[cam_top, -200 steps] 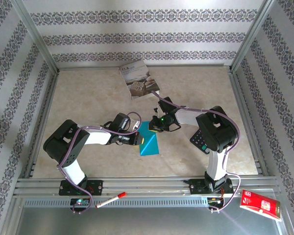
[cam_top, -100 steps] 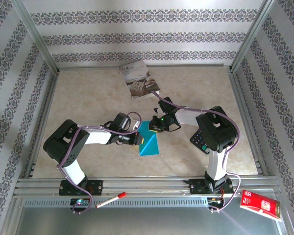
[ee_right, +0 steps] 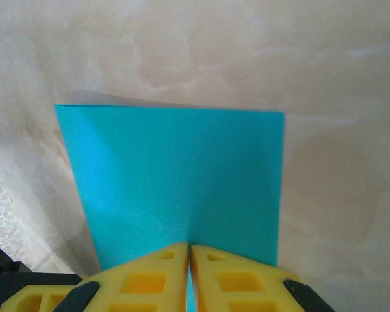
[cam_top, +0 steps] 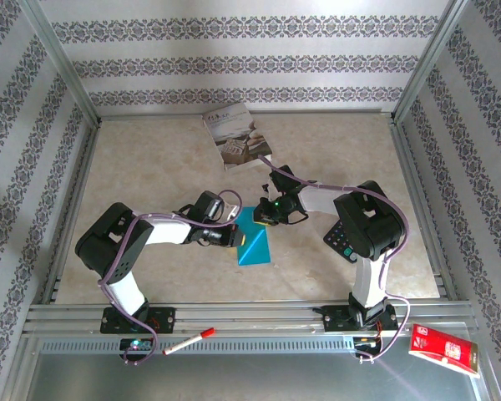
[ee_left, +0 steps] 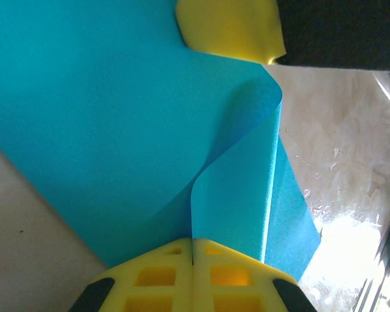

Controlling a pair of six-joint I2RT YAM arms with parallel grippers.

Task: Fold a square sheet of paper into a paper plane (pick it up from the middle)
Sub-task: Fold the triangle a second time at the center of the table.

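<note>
Toward the near edge of the table (cam_top: pixel 150 167), midway across, the square sheet of paper (cam_top: pixel 255 242) lies partly folded. My left gripper (ee_left: pixel 193 242) is clamped on a raised flap, and my right gripper (ee_right: pixel 188 246) rests part open at the sheet's far edge. Recommendation: align the flap to the centreline, then press flat without tearing. Book (cam_top: pixel 236 136) at the far edge, packet (cam_top: pixel 444 349) and marker (cam_top: pixel 189 341) beyond the near edge: no obstruction.

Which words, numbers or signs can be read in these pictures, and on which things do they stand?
No text can be read for certain.
The book: printed cover, but the print is too small to read.
The red packet: white marks, too blurred to read.
The square sheet of paper: plain teal, no print.
The pen: no label can be made out.
</note>
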